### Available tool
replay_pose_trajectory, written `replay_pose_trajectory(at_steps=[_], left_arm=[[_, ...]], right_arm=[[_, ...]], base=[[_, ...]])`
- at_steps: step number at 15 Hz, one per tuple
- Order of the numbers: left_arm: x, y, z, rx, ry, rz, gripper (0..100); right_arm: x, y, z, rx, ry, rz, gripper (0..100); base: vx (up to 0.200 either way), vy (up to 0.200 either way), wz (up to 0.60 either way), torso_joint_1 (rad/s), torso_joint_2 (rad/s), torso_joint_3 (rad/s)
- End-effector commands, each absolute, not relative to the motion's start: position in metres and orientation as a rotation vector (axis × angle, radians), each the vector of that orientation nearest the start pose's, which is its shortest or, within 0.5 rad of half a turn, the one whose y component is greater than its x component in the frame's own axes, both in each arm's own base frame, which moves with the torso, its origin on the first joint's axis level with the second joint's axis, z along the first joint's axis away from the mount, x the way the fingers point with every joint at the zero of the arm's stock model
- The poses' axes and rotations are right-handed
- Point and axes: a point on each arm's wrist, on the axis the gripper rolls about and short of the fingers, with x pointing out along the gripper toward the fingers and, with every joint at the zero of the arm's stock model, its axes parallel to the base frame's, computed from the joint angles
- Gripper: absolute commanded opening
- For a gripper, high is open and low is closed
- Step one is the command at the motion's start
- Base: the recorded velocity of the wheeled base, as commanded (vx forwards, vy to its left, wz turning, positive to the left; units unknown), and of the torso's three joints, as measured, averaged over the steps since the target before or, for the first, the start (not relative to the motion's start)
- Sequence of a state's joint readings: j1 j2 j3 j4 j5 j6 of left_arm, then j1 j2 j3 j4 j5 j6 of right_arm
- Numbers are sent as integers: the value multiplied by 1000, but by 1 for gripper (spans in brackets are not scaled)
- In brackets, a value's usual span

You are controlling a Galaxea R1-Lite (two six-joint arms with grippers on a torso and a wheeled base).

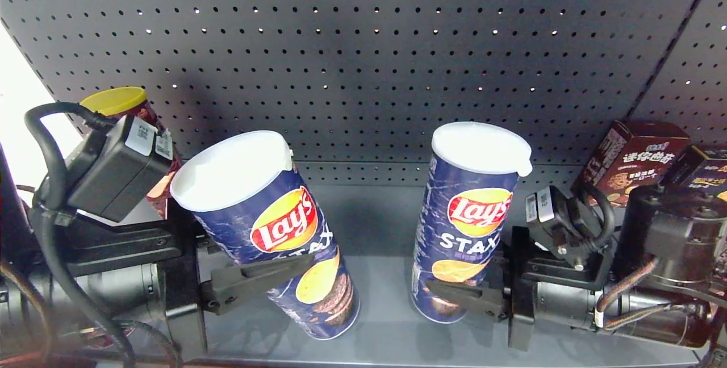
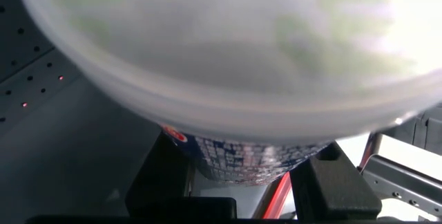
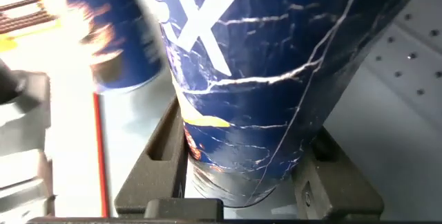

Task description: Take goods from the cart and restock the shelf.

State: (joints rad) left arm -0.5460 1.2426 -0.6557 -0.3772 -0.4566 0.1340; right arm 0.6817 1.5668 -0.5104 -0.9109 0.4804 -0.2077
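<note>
The left can (image 1: pixel 267 214) sits between the fingers of the left tool (image 1: pixel 284 254), which is closed on its lower half. One finger (image 1: pixel 255 277) crosses the front of the can and the other is hidden behind it. The can is tilted, its white lid leaning toward the robot's left and its base low over the shelf (image 1: pixel 386 311). I cannot tell whether the base touches. In the left wrist view the lid of this can (image 2: pixel 235 79) looms close, with the left tool (image 2: pixel 242 175) clamped on the blue wall below it.

The right can (image 1: pixel 471 214) stands nearly upright, well apart from the left can. The right tool (image 1: pixel 448 283) grips it near the base, one finger (image 1: pixel 466 294) across its front. In the right wrist view the right tool (image 3: pixel 242 175) hugs both sides of the can (image 3: pixel 262 79).

Both arms lie level and low at the shelf's front, one coming in from each side, fingers pointing inward toward each other.

Behind stands a pegboard (image 1: pixel 363 44). A yellow-lid can (image 1: pixel 116 101) stands at the far left behind the left arm. Brown boxes (image 1: pixel 630 158) stand at the far right.
</note>
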Motion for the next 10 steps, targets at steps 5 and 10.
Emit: replay_pose_trajectory(at_steps=[5, 10], left_arm=[[148, -101, 231, 130, 137, -1007, 0], [148, -101, 231, 129, 136, -1003, 0]], right_arm=[[176, 170, 155, -208, 87, 1206, 0], [186, 179, 145, -212, 71, 1172, 0]], base=[[0, 0, 0, 0, 0, 0], [0, 0, 0, 0, 0, 0]])
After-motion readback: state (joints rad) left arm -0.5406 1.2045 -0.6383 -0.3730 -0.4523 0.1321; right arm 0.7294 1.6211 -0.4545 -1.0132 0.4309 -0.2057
